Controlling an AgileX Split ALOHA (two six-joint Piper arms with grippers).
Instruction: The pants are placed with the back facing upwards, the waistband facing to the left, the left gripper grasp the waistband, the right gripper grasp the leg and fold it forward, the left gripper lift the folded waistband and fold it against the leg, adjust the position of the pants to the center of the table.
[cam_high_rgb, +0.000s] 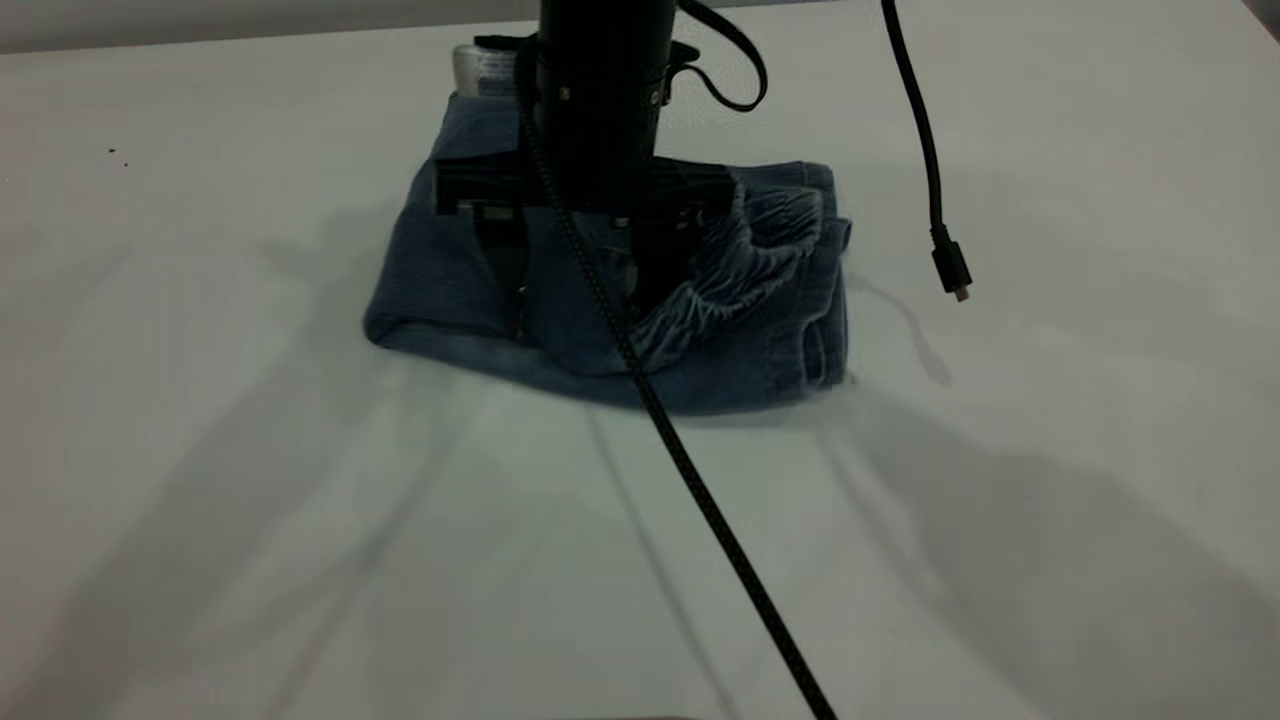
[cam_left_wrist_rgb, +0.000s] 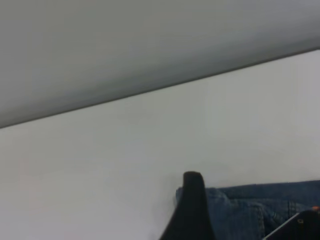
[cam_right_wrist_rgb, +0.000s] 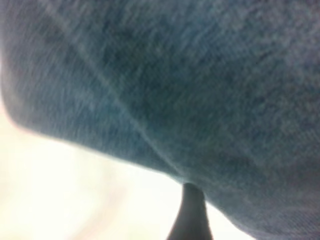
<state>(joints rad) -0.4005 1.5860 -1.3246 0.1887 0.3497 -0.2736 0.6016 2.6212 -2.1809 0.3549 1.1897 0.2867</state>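
Observation:
The pants lie folded into a compact blue denim bundle on the white table, a little behind its middle. The ruffled waistband lies doubled over on top, at the bundle's right, above the leg with its stitched hem. My right gripper stands open over the bundle, fingers spread on the denim, the waistband beside one finger. In the left wrist view the left gripper has denim beside one finger. My left gripper's grey-white cylinder shows behind the right arm. In the right wrist view one right finger shows against denim; the other is hidden.
A black braided cable runs diagonally from the right arm to the front edge. A second cable with a plug dangles right of the pants. The table's far edge is close behind the bundle. White surface spreads in front and to both sides.

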